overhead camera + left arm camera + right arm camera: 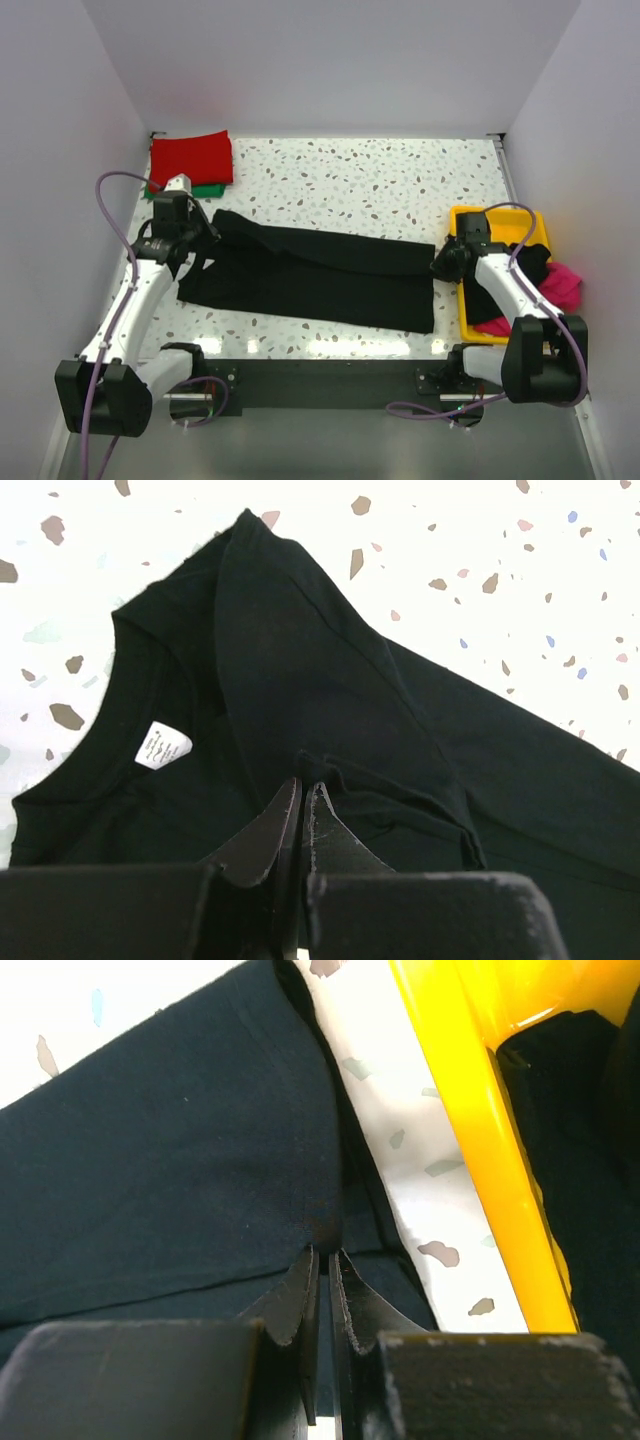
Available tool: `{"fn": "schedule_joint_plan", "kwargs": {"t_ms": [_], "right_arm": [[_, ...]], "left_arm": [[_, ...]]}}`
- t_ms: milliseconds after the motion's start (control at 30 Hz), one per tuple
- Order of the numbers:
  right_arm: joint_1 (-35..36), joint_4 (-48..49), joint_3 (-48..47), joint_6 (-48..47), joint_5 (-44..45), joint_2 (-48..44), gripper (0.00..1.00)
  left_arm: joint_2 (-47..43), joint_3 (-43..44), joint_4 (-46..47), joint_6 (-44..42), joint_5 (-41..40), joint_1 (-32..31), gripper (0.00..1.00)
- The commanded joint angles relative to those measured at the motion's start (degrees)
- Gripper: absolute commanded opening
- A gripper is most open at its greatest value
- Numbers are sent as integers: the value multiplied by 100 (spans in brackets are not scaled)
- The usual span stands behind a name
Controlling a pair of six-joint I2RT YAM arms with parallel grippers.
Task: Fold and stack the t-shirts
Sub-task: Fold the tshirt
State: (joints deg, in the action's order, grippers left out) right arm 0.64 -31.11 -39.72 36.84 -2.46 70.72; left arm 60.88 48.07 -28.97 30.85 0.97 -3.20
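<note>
Speckled tabletop [380, 180] fills frame centre. Black t-shirt [320, 275] lies stretched across middle, left to right, partly folded lengthwise. Yellow tray [470, 215] at right edge holds second black t-shirt [535, 262] and pink t-shirt [562, 285]. Red t-shirt [190, 158] folded at upper left, on top of green t-shirt [208, 190]. Left gripper [302, 788] at shirt's left, collar end, pressed together, pinching cloth fold. Right gripper [322, 1255] at shirt's right end beside tray, pinching hem. White neck label [163, 747] just left of left gripper.

black t-shirt [320, 275], seemingly folded lengthwise, upper layer held up at left end
</note>
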Motion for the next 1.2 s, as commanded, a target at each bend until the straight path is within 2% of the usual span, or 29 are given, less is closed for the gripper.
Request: {"fn": "schedule_joint_plan", "kwargs": {"t_ms": [0,500,767,800,867,900,933,967,1033,1167], "right_arm": [[-12,-149,-18,-98,114,-199,0],[-3,-246,307,-80,176,-436,0],[-3,-184,395,-72,193,-392,0],[-3,-185,378,-80,167,-392,2],[-3,-202,360,-80,141,-401,8],[-3,-211,343,-124,97,-410,12],[-3,-228,325,-151,79,-427,21],[-3,-237,308,-186,61,-488,25],[-3,-316,220,-256,52,-532,34],[-3,-299,18,-405,-79,-577,42]], "left_arm": [[-234,88,-100,-70,-229,74,0],[-586,-272,-241,8,-194,92,0],[-657,-711,-170,333,105,92,0],[-665,-781,-144,456,131,92,0],[-727,-930,-153,606,149,92,7],[-770,-984,-153,754,166,92,11],[-823,-1036,-135,825,236,92,13],[-937,-1133,-126,904,237,92,15],[-1034,-1169,-205,1080,193,92,27],[-1192,-941,-460,1134,-123,92,34]]}}
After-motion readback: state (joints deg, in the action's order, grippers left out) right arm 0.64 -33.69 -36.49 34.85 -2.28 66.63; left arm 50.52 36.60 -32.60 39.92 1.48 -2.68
